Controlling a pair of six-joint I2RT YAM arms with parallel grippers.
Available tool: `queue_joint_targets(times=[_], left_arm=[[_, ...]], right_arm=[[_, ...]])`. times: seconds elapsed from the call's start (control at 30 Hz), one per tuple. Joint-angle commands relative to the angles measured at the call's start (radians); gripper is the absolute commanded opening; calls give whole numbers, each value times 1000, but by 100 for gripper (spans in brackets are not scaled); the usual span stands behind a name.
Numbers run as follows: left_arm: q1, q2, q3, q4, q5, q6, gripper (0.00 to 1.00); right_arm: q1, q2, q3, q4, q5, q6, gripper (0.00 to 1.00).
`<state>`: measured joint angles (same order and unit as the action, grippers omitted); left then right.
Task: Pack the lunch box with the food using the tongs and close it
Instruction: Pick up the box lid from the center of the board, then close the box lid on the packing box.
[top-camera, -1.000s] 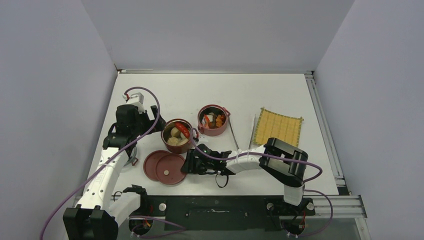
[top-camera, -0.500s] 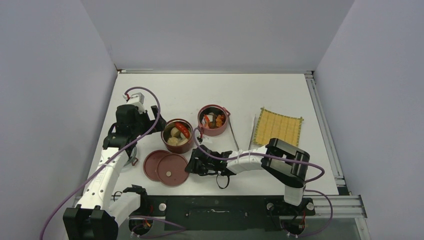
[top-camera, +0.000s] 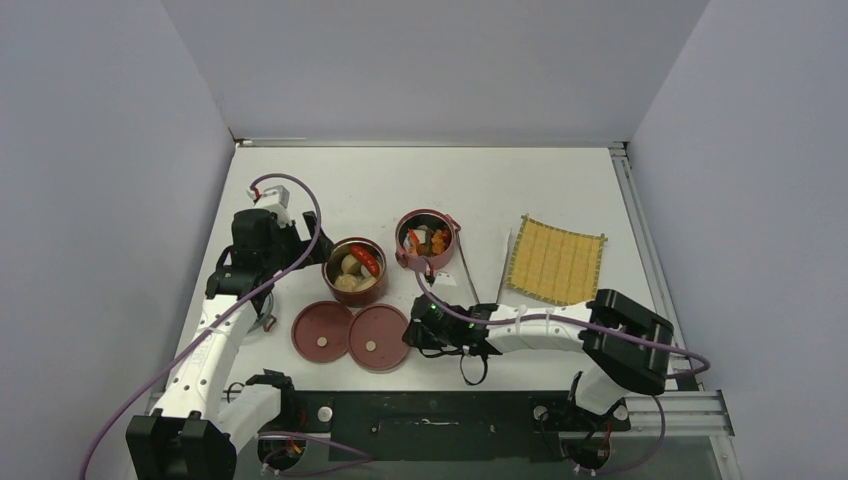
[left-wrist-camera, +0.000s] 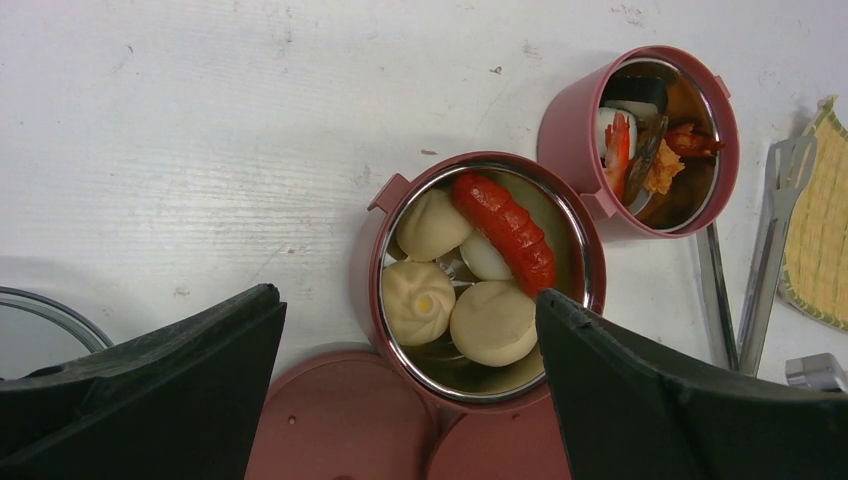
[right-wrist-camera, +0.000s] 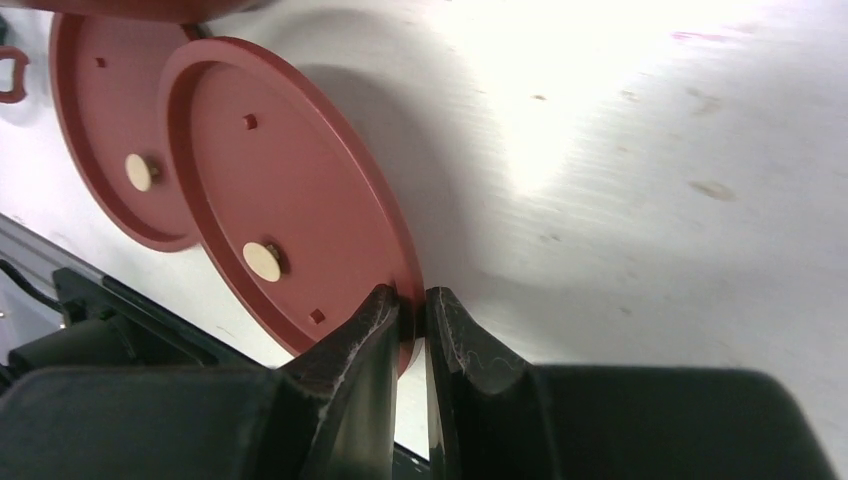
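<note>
The lunch box stands as two open dark-red bowls. The near bowl holds pale round buns and a red sausage. The far bowl holds mixed orange and red bits. Two flat lids lie side by side in front, the left lid and the right lid. My right gripper is shut on the right lid's rim, low over the table. My left gripper hangs open above the near bowl, holding nothing. The silver tongs lie right of the far bowl.
A yellow woven mat lies right of the tongs. The rim of a clear glass dish shows at the left, near the left arm. The table's front edge and a black rail run just below the lids.
My right gripper closed on the right lid's rim and pulled it to the right. The lids overlapped before and now lie next to each other. The left arm stayed still.
</note>
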<state>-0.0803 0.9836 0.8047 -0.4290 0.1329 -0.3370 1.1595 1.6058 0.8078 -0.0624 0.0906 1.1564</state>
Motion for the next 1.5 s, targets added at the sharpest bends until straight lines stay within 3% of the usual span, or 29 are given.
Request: queue_joint_targets(times=[0.0,0.27,0.4,0.53,0.6,0.83,1.17,1.47], left_arm=[[5,1,16,34,17,-4,96],[4,14,14,34,42,-2,96],[1,43,21,27,76,-2,96],[-2,63,24,18,79,0,98],[-3,75,23,13,90,-2,100],[0,119,45,-18,82,4,86],[5,26,29,7,0,-2,89],[5,8,27,22,38,2,90]], right_arm=[[-4,-129,-61,-86,86,-19,7],[-99,-365,-101,-360,215,-79,5],[-193,-527,-94,-420,194,-171,5],[-252,-573,-3,-497,187,-270,5],[-275,-556,56,-516,164,-319,5],[-348,-365,299,-491,-15,-474,5],[-394,-72,526,-422,-231,-536,5],[-401,118,712,-464,-322,-508,5]])
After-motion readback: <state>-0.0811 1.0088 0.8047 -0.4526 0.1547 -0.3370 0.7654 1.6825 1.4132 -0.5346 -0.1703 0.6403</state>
